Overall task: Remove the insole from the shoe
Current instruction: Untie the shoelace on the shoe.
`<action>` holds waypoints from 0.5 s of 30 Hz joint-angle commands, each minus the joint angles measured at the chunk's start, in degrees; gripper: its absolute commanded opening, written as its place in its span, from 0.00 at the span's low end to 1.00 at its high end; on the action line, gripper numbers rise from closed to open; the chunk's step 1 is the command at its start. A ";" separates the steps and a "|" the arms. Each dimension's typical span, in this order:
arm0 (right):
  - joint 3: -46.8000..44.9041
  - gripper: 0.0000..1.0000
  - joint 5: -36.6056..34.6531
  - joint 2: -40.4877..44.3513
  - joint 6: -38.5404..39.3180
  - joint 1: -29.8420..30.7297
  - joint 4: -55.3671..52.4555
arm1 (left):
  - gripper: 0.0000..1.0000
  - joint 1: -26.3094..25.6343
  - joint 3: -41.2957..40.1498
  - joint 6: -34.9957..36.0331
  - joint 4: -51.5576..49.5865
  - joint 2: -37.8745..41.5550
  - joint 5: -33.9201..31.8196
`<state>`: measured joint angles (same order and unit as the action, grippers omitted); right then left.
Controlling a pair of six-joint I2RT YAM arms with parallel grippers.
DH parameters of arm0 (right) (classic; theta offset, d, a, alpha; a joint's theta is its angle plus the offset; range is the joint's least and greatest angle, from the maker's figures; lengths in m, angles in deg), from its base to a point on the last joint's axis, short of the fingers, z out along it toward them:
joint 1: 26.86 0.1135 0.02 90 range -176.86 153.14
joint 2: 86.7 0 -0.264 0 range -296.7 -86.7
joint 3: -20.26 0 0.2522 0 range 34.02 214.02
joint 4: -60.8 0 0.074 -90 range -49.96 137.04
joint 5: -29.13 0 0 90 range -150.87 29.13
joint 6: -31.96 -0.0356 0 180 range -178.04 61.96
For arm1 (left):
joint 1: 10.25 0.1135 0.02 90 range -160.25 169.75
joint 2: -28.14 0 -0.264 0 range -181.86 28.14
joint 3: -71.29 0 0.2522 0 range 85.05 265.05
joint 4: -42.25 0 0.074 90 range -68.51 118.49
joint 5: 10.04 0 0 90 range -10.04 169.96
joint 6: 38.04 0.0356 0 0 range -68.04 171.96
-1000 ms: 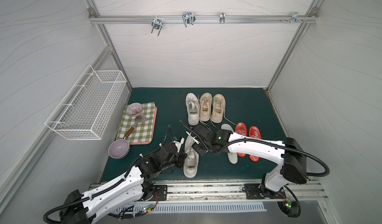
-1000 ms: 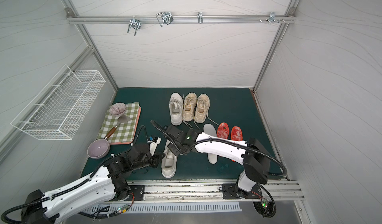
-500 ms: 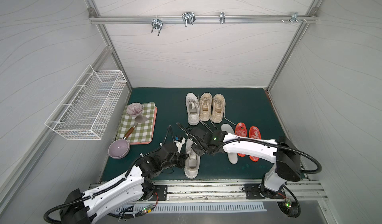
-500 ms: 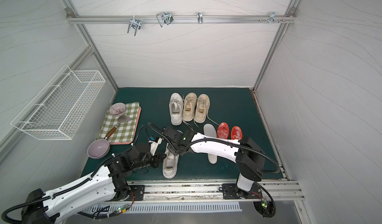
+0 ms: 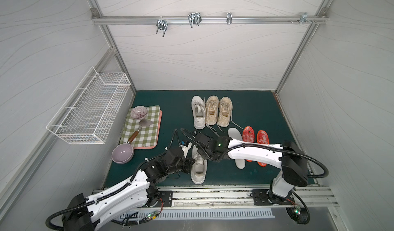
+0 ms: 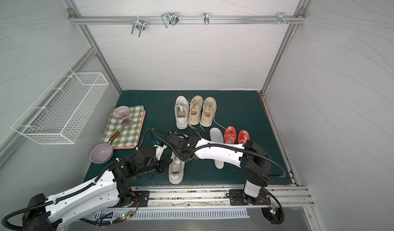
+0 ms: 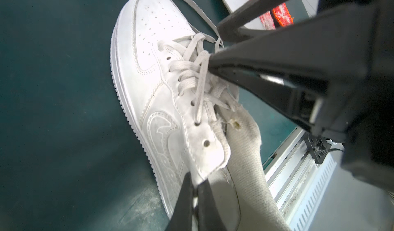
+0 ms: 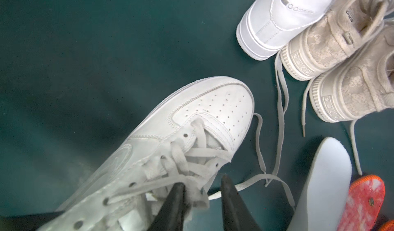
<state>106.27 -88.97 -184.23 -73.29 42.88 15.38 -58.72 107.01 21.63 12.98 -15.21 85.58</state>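
A white lace-up shoe [image 5: 199, 172] [image 6: 176, 172] lies near the front edge of the green mat, toe pointing to the back. My left gripper [image 7: 195, 181] [image 5: 190, 162] is shut on the shoe's [image 7: 149, 70] left eyelet flap. My right gripper [image 8: 202, 183] [image 5: 201, 154] comes in from the right over the laces. Its jaws stand apart around the tongue and the far flap of the shoe [image 8: 202, 112]; one finger touches the fabric, the other is clear of it. I cannot tell the insole from the lining inside the shoe.
A loose white insole [image 5: 234, 134] and two red-orange insoles [image 5: 248, 134] lie under the right arm. Three shoes [image 5: 211, 110] stand in a row behind. At the left are a checked cloth on a tray [image 5: 147, 134], two bowls [image 5: 122, 153] and a wire basket [image 5: 91, 106].
The right gripper has moved left and down onto the shoe's laces, and its jaws have narrowed. The left gripper has kept its grip and place.
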 commanded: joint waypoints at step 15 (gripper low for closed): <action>1.04 0.39 -3.45 -4.32 -4.86 -4.36 3.64 | 0.00 -0.18 2.94 -0.61 6.55 1.32 2.41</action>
<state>106.07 -88.18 -186.97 -76.54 40.80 18.77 -58.70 107.01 21.35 13.16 -15.36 85.76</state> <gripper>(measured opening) 0.379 0.070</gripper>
